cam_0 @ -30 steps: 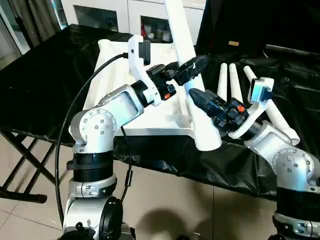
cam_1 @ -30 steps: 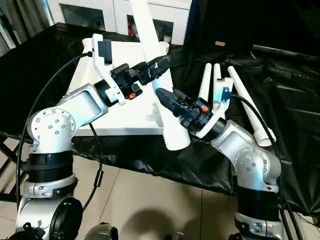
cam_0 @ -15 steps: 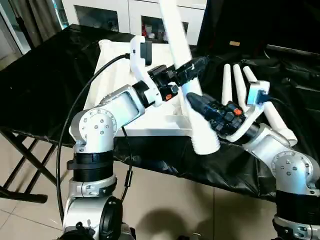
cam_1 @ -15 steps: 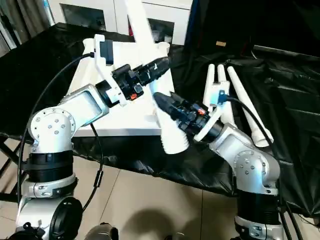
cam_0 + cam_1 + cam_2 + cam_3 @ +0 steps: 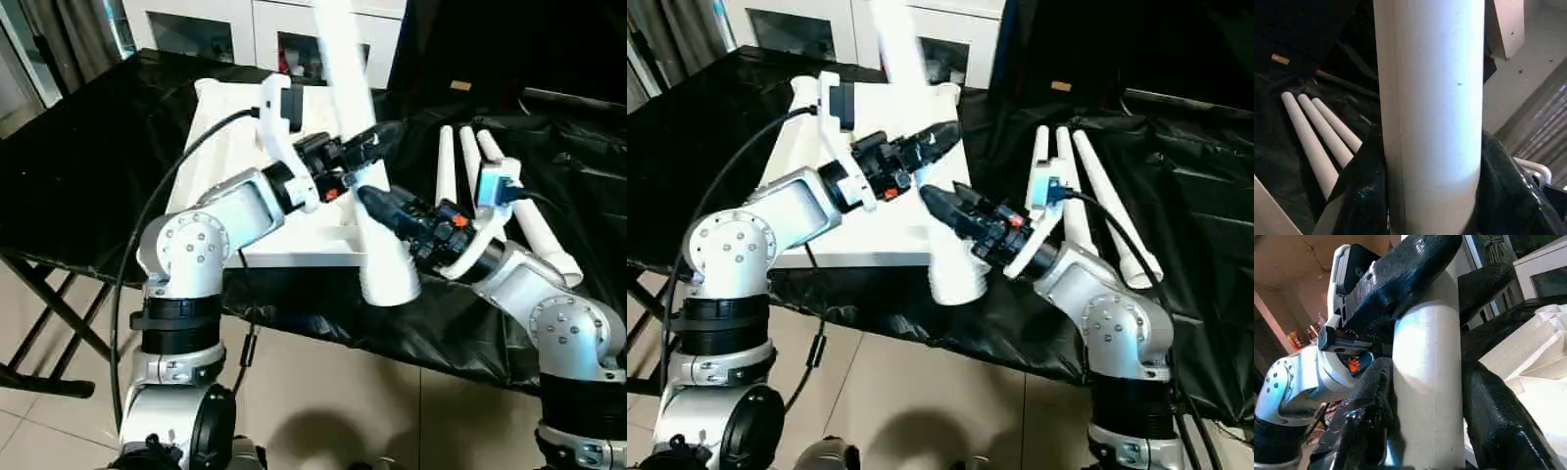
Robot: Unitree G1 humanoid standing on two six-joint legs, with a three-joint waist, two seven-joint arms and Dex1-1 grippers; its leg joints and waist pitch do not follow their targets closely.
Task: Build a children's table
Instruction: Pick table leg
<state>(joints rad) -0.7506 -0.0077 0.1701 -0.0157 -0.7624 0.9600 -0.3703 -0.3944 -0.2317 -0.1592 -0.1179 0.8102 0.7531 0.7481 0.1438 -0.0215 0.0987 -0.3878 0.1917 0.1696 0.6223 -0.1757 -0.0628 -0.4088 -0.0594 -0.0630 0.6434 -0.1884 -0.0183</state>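
Clamping one smooth white tapered leg [image 5: 367, 186]: right claw [image 5: 377, 204] low near flared end, left claw [image 5: 375, 147] fingers against it higher up. Leg tilted over white plastic tabletop [image 5: 230, 147] near corner. Three spare legs [image 5: 470, 166] side by side on black-draped bench [image 5: 88, 157]. White glass-door cabinet [image 5: 235, 24] behind.

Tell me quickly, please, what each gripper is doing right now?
Left gripper: shut on the table leg, above the right gripper.
Right gripper: shut on the same table leg, lower down near its wide end.
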